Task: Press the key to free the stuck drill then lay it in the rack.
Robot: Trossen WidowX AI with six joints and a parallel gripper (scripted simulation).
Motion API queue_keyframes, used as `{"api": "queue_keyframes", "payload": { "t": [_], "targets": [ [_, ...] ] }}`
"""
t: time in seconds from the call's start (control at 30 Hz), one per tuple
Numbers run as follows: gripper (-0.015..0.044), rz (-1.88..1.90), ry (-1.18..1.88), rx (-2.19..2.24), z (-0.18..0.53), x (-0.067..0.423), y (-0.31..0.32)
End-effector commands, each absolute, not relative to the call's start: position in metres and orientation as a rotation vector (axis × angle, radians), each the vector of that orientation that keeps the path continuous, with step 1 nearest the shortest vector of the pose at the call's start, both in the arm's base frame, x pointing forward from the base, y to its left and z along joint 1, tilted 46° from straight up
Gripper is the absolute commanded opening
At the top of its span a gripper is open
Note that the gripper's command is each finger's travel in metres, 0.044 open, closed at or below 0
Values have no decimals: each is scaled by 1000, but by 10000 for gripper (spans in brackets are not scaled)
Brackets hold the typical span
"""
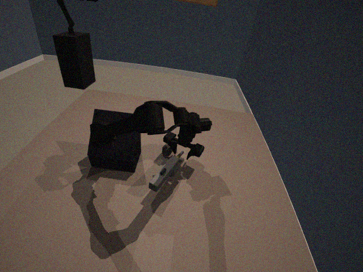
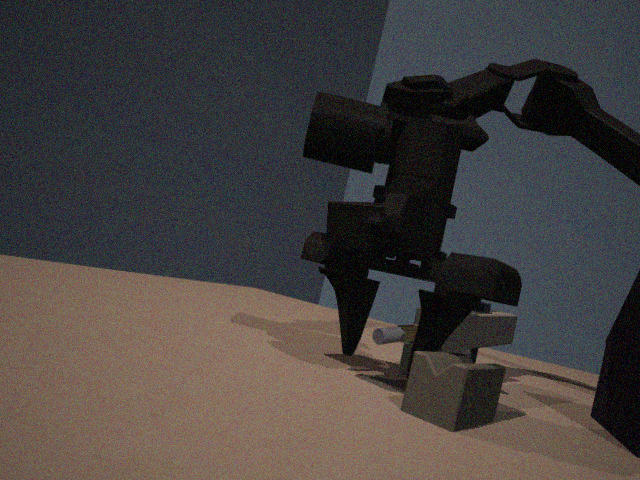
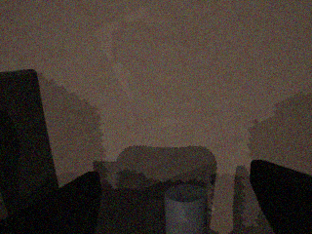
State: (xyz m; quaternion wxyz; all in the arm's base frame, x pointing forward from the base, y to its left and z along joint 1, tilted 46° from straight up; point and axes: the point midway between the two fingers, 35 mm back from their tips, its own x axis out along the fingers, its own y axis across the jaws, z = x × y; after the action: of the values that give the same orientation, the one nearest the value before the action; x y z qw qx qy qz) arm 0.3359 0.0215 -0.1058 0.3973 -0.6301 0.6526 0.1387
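My gripper (image 1: 184, 152) (image 2: 385, 347) is open and points down at the table. Its two dark fingers stand on either side of one end of the grey drill (image 1: 164, 172) (image 2: 488, 330), close to the table top and not closed on it. The drill's small pale cylinder tip (image 2: 387, 334) (image 3: 186, 228) shows between the fingers. A grey block with a V notch, the rack (image 2: 449, 395), stands on the table just in front of the drill in the exterior view. I cannot make out the key in this dim light.
The arm's black base box (image 1: 114, 140) stands left of the drill. A tall black box with a pole (image 1: 74, 59) stands at the back left. The table's edge (image 1: 281, 181) runs down the right side.
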Motion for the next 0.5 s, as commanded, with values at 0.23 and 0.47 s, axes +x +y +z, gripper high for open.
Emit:
{"api": "queue_keyframes", "payload": {
  "t": [0.23,0.47],
  "targets": [
    [440,352,1656,-1596,-102,335,17],
    [440,352,1656,-1596,-101,335,15]
  ]
}}
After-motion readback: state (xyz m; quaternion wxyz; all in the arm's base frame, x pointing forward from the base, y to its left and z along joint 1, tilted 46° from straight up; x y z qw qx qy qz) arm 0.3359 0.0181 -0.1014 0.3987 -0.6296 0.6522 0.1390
